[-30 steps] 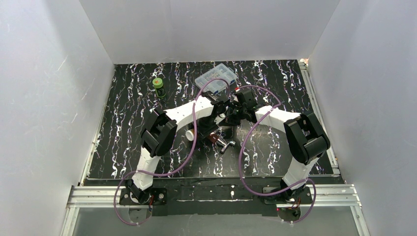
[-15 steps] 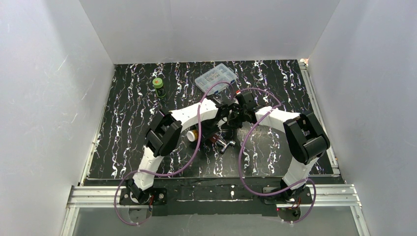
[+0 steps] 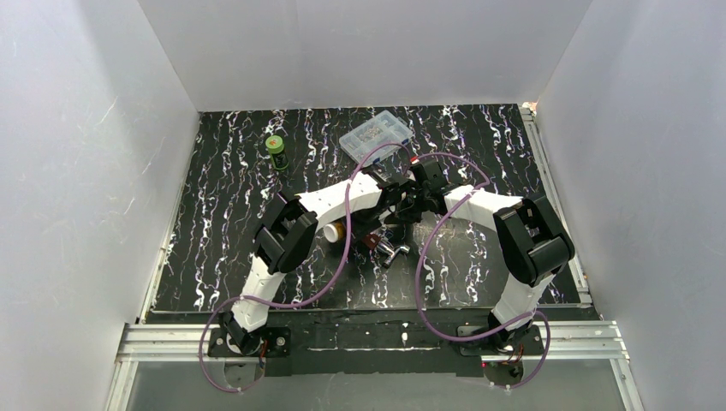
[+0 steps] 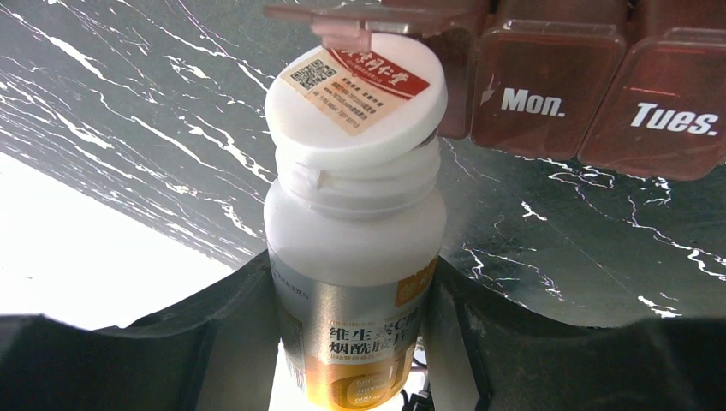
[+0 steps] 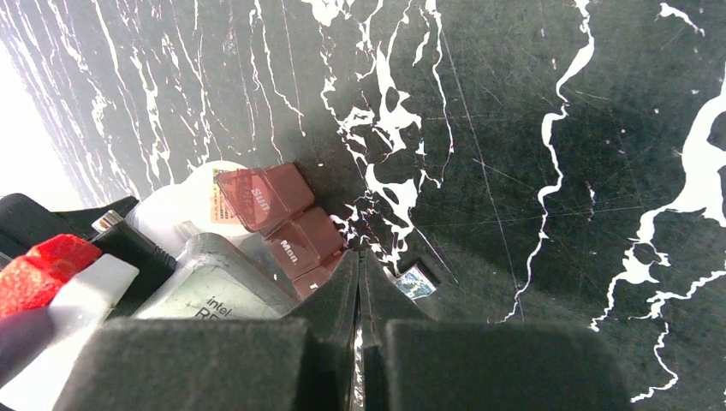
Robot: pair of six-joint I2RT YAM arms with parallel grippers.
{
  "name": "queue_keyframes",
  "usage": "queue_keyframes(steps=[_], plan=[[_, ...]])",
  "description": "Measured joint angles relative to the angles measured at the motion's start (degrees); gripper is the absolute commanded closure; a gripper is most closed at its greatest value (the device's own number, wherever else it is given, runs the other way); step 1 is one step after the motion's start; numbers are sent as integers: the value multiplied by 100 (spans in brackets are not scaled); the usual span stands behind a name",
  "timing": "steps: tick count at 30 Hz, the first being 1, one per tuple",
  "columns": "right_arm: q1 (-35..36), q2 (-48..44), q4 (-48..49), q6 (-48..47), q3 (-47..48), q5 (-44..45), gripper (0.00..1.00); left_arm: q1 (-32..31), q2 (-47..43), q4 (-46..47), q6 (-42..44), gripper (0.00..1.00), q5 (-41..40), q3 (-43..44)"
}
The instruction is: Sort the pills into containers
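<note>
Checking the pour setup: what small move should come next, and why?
Probably open the shut right gripper and lift off the white cap. The left gripper holds the pill bottle beside the organizer, whose Sun lid stands open, but the cap sits askew over the mouth, so nothing can pour yet.

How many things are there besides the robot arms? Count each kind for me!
Bottles and jars: 2 (white pill bottle, green-lidded jar)
Boxes and cases: 2 (clear compartment box, red-brown pill case)
Metal bits: 1 (silver metal piece)
Total: 5
</note>
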Motion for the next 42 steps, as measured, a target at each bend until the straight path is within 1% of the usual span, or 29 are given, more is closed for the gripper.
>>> queue_keyframes(steps=[7, 13, 20, 25, 32, 42], plan=[[0, 0, -13, 2, 0, -2, 97, -9, -4, 11, 26, 100, -17, -7], [22, 0, -164, -17, 0, -26, 97, -31, -22, 4, -22, 100, 245, -92], [33, 0, -177, -17, -2, -66, 97, -33, -26, -76, -68, 100, 313, -92], [55, -136, 63, 22, -310, -144, 97, -39, -35, -260, -17, 100, 702, -101], [4, -356, 350, 57, -372, -131, 97, -28, -9, -520, 26, 100, 487, 310], [20, -286, 184, 50, -372, -83, 97, -28, 50, -424, -9, 100, 748, 157]])
